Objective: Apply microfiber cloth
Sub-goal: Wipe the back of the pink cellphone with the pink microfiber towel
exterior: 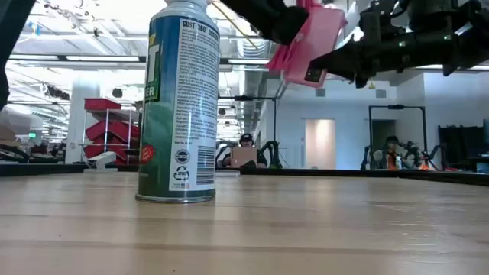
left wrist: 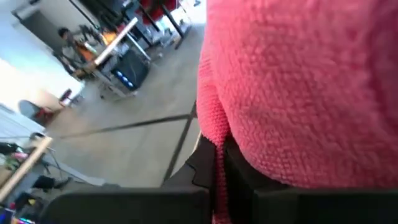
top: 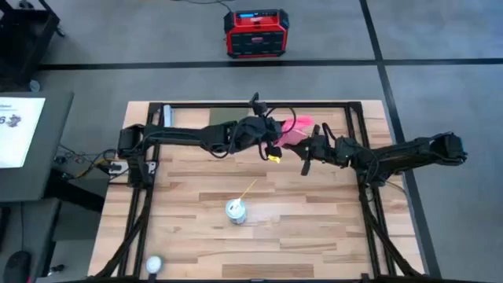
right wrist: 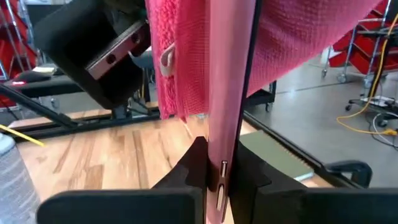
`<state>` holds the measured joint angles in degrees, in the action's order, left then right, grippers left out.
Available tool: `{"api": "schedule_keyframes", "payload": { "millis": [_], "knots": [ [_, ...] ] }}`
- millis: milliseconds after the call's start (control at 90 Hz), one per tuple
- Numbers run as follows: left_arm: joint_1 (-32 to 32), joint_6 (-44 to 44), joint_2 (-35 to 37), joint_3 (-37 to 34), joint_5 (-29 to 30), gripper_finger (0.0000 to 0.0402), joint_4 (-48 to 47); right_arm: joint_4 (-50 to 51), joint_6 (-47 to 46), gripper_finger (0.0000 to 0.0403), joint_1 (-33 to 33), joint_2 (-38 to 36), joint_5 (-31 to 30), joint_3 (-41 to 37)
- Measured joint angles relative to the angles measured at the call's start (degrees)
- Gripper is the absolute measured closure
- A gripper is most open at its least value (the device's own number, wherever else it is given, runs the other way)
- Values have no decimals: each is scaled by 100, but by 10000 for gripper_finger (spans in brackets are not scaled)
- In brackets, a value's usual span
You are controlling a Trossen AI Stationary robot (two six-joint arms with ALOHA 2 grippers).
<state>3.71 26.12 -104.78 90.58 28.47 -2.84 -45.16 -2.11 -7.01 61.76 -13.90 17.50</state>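
Right gripper [right wrist: 214,177] jaws clamping phone [right wrist: 227,93], microfiber cloth [right wrist: 180,56] draped against it

Looks like a robotics lab or big open workshop, not anyone's home. Polished grey concrete floor [top: 440,47] with dark taped lines, high ceiling with exposed ducts and strip lights [exterior: 92,57], red parts bin racks [exterior: 111,130] along the wall. More black-framed rigs [exterior: 393,134] stand in the background, with people sitting at them, one behind a laptop [exterior: 244,156]. There's a red portable power station [top: 255,34] parked on the floor too.
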Motion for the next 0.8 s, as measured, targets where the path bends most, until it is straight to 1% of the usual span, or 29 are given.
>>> {"api": "schedule_keyframes", "payload": {
  "millis": [144,322,444,733,800],
  "knots": [
    [-160,246,259,134,74,401,-58,42,42,387,-98,4,-92,0],
    [-377,111,649,117,6,401,-139,54,-34,387,-304,8,-310,2],
    [-423,69,618,106,17,401,-184,-32,-94,387,-352,7,-143,2],
    [-295,-89,203,101,43,401,-120,-217,-67,387,-144,7,-116,2],
    [-228,-93,133,101,63,401,26,-247,-70,387,-98,7,-124,2]
  ]
}}
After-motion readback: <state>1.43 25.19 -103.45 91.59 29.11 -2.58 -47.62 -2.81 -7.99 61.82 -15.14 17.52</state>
